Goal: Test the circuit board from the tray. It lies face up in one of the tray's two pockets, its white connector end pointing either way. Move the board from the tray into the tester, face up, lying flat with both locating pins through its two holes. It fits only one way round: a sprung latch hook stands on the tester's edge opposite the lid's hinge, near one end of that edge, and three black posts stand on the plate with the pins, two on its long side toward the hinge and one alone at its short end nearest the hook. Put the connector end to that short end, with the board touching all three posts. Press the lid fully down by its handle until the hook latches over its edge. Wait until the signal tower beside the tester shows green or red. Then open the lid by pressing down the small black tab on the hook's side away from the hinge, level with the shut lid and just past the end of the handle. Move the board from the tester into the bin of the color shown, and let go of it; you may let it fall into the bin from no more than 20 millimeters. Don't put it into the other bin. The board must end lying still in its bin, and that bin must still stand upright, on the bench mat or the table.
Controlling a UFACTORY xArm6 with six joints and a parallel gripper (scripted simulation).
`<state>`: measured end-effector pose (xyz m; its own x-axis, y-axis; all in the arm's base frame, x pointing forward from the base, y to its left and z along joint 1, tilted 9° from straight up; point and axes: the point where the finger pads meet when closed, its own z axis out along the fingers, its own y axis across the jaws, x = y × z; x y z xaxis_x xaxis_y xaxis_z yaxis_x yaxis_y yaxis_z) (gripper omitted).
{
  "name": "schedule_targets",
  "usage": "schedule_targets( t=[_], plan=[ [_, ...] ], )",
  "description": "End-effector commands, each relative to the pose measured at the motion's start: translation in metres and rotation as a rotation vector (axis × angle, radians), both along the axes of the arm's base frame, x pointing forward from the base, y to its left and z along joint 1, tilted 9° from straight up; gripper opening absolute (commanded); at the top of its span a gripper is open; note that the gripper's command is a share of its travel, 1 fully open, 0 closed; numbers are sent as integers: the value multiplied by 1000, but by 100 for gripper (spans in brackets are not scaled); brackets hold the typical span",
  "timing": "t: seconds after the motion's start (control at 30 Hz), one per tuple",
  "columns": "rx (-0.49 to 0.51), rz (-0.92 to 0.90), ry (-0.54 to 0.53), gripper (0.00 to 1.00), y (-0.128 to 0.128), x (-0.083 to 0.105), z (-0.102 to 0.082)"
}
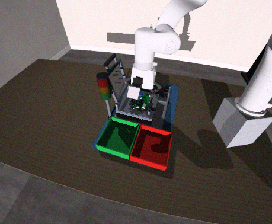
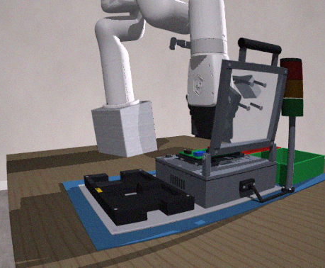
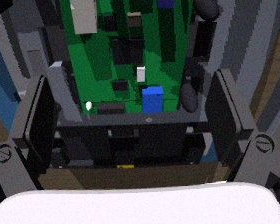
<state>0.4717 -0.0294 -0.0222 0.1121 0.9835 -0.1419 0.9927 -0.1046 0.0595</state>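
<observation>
The board [image 1: 145, 102] [image 2: 187, 152] [image 3: 103, 75], green and face up, lies on the tester [image 1: 134, 115] [image 2: 224, 186] [image 3: 228, 37] below the gripper [image 1: 138, 81] [image 2: 203, 124] [image 3: 130, 89], whose fingers stand wide, released. The wrist view crops the board's far end; its pins cannot be made out. Beside the gripper, the raised lid [image 1: 117, 80] [image 2: 256, 122] partly hides it in the exterior view.
</observation>
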Motion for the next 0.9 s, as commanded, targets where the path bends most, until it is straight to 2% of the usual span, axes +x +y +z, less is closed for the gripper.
schedule_targets(
  t=[0.0, 0.07, 0.17, 0.57, 0.63, 0.77, 0.87],
  plan=[
    [0, 0, -3, 100, 6, -1, 43],
    [0, 0, -3, 100, 6, -1, 43],
    [0, 0, -3, 100, 11, -2, 74],
    [0, 0, -3, 100, 23, -6, 159],
    [0, 0, -3, 100, 23, -6, 159],
    [0, 0, -3, 100, 28, -8, 189],
    [0, 0, -3, 100, 30, -8, 204]
  ],
)
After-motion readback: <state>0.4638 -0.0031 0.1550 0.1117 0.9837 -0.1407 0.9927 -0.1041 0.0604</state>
